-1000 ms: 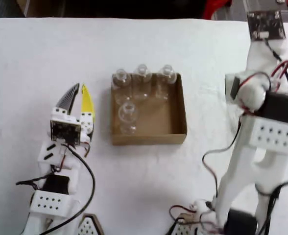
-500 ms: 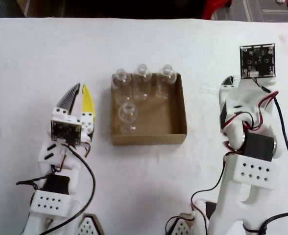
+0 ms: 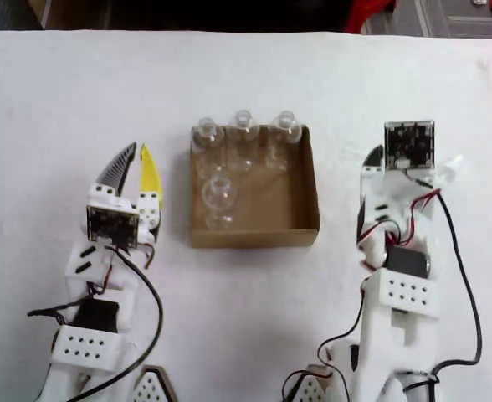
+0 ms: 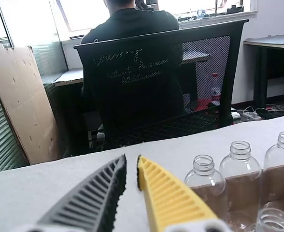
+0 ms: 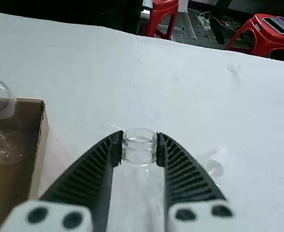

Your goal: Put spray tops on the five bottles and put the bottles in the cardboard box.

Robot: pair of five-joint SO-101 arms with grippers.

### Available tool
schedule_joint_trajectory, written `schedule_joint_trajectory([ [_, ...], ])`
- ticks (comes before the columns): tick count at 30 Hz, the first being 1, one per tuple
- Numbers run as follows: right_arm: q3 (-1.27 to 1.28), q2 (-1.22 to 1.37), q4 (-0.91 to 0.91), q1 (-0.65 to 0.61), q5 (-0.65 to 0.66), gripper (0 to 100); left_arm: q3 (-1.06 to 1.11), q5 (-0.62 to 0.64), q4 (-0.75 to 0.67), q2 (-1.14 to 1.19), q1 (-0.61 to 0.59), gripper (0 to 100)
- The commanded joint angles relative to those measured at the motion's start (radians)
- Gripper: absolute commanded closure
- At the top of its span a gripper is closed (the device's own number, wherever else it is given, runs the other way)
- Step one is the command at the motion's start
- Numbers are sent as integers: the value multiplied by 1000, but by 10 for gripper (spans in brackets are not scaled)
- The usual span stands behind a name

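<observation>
A cardboard box (image 3: 304, 219) sits mid-table and holds several clear bottles without tops: three along its far wall (image 3: 243, 131) and one nearer the left wall (image 3: 219, 197). To the right of the box, my right gripper (image 5: 139, 139) is shut on the neck of another clear, topless bottle (image 5: 139, 149). From above, its wrist camera covers it and one black finger (image 3: 371, 157) shows. Left of the box, my left gripper (image 3: 135, 159) rests nearly shut with nothing held; its black and yellow fingers (image 4: 163, 193) point past the bottles (image 4: 203, 176).
A small clear-white piece (image 3: 448, 170) lies on the white table just right of the right gripper, seen again as a piece (image 5: 213, 167) beside the fingers. Behind the table stand an office chair (image 4: 156, 87) and red stools (image 5: 267, 29).
The right arm has drawn back from the far right of the table toward the front and a little left, ending beside the box. The left arm has not moved.
</observation>
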Motion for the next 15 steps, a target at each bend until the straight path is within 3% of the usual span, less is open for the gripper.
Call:
schedule_joint_trajectory([
  [1, 40, -22, -120, -12, -15, 982, -8, -32, -17, -12, 12, 954],
  [8, 143, -22, -262, 1, -221, 982, 26, -64, -71, -13, 13, 954],
  [15, 287, -15, -461, -1, -227, 982, 31, -66, -86, -16, 8, 954],
])
